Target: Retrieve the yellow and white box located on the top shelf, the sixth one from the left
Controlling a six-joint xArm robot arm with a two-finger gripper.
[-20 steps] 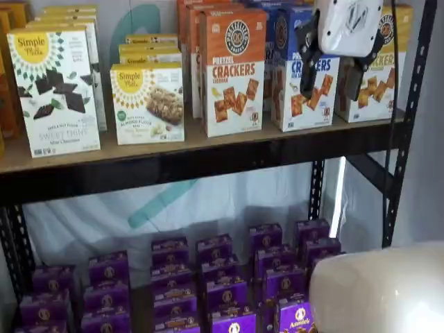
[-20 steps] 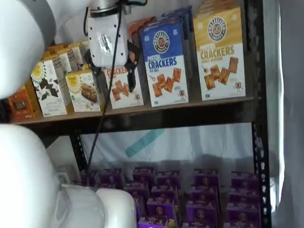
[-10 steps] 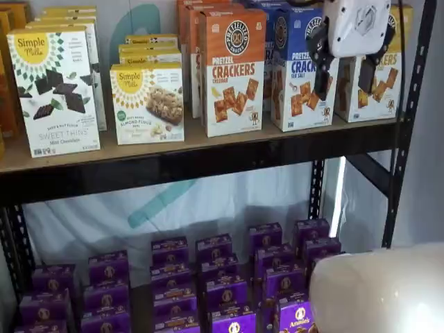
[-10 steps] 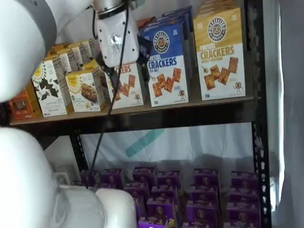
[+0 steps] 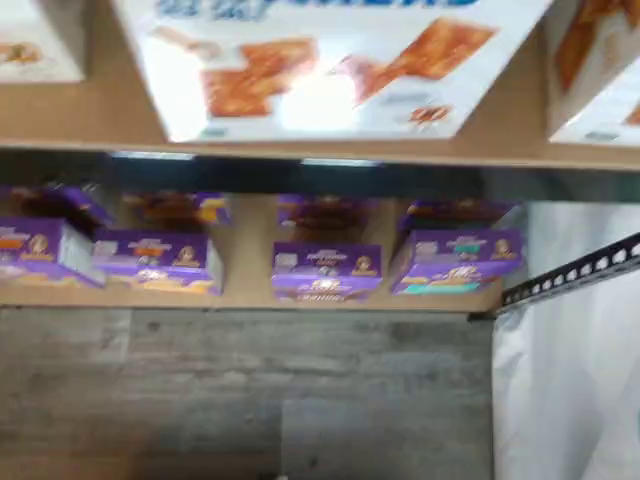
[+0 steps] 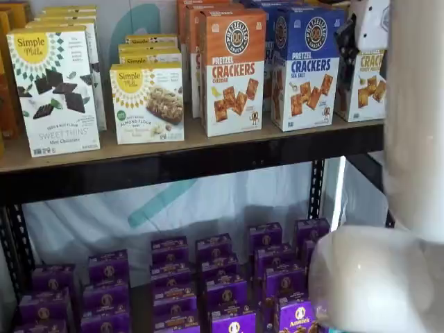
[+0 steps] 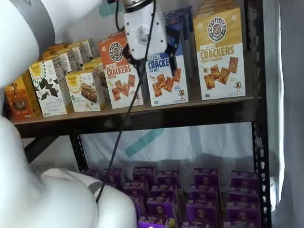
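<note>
Gripper (image 7: 154, 61): fingers apart, holding nothing, before the blue carton (image 7: 167, 78).
Yellow box (image 7: 220, 53): upright on top shelf (image 7: 142, 118), right of the blue carton, untouched.

The white arm (image 6: 415, 118) partly hides the yellow and white box (image 6: 365, 87).

Lighting even and fairly bright in both shelf views; no hard shadows on the cartons. Bright vertical strip of light (image 6: 340, 198) behind the uprights at 4 o'clock in a shelf view. The arm (image 6: 388, 284) at 5 o'clock is near the lens, overexposed and out of focus. Wrist view is motion-blurred throughout; white glare washes out the carton front (image 5: 320, 90). The top shelf (image 7: 142, 118) casts shade on the level below.
</note>
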